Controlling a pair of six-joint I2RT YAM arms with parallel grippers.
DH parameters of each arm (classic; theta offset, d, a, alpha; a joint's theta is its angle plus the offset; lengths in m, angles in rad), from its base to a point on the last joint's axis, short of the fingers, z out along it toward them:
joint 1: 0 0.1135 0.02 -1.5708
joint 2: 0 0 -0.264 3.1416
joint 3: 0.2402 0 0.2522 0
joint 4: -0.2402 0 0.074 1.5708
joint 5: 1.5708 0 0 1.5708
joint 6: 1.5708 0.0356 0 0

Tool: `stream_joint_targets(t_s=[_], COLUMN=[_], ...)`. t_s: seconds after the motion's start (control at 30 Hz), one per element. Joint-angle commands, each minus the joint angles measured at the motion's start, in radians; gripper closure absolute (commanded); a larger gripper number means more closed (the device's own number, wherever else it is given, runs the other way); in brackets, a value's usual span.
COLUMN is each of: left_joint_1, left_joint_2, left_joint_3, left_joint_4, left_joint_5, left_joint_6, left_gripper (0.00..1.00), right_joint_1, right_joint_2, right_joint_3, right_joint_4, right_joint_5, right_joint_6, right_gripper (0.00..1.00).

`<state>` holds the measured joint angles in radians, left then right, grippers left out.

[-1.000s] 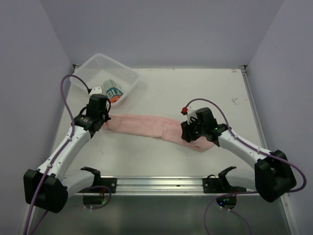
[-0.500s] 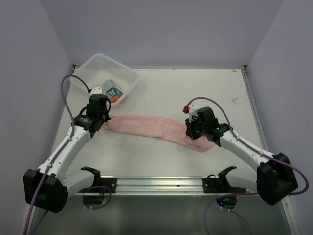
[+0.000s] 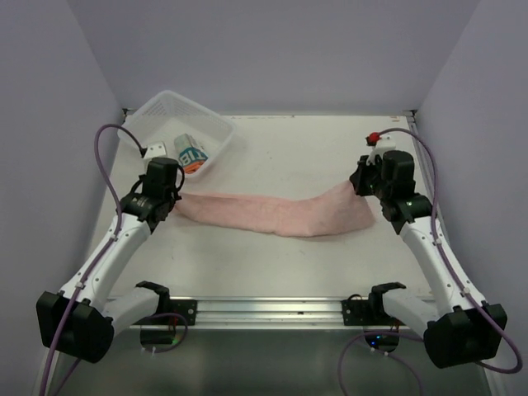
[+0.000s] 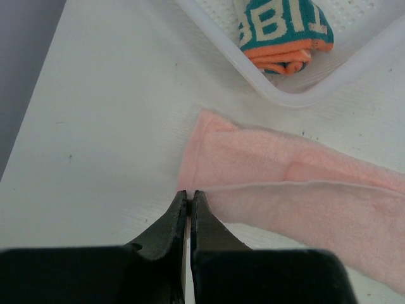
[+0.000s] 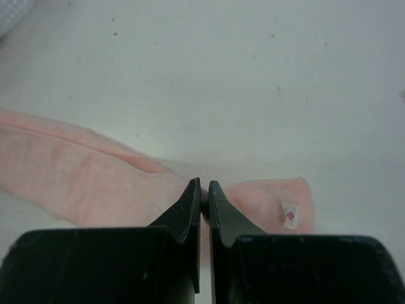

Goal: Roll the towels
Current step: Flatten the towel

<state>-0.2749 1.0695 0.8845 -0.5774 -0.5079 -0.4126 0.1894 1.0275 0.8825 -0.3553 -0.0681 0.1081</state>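
A pale pink towel [image 3: 280, 216] lies stretched in a long band across the table between both arms. My left gripper [image 3: 169, 203] is shut on its left near corner; in the left wrist view that gripper [image 4: 188, 194] pinches the edge of the pink towel [image 4: 285, 190]. My right gripper [image 3: 361, 186] is shut on the right end; the right wrist view has this gripper [image 5: 204, 187] closed over a fold of the pink towel [image 5: 82, 171], beside a small white label [image 5: 290, 214]. The printed teal and white towel [image 3: 191, 154] [image 4: 285, 28] lies rolled in the basket.
A white mesh basket [image 3: 165, 106] [image 4: 297, 96] stands at the back left, close behind the left gripper. A metal rail [image 3: 264, 309] runs along the near edge. Grey walls close in the table on three sides.
My right gripper closed on the pink towel's right end and carried it to the right and back, pulling the band out longer and straighter. The left gripper kept its grip in place.
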Motion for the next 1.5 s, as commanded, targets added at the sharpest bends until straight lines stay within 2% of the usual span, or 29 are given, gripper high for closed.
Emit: stream_joint_targets(t_s=[0.0,0.27,0.6,1.0,1.47], left_joint_1=[0.014,0.051,0.129,0.131,0.131], left_joint_2=[-0.037,0.041,0.021,-0.108,-0.312], left_joint_3=[0.088,0.263,0.358,0.389,0.435], left_joint_4=[-0.012,-0.064,-0.102,-0.143,-0.291], left_joint_5=[-0.067,-0.119,-0.156,-0.142,-0.124], left_joint_6=[-0.046,-0.045,-0.028,-0.025,-0.037], left_gripper=[1.00,1.00,1.00,1.00,1.00], right_joint_1=[-0.082,-0.243,-0.373,-0.381,-0.381], right_joint_2=[0.011,0.106,0.189,0.040,-0.187], right_joint_3=[0.131,0.346,0.567,0.533,0.625], right_joint_4=[-0.024,-0.057,-0.112,-0.229,-0.565], right_joint_5=[-0.041,-0.064,-0.093,-0.082,-0.012], right_joint_6=[0.044,0.142,0.211,0.231,0.289], right_gripper=[1.00,1.00,1.00,1.00,1.00])
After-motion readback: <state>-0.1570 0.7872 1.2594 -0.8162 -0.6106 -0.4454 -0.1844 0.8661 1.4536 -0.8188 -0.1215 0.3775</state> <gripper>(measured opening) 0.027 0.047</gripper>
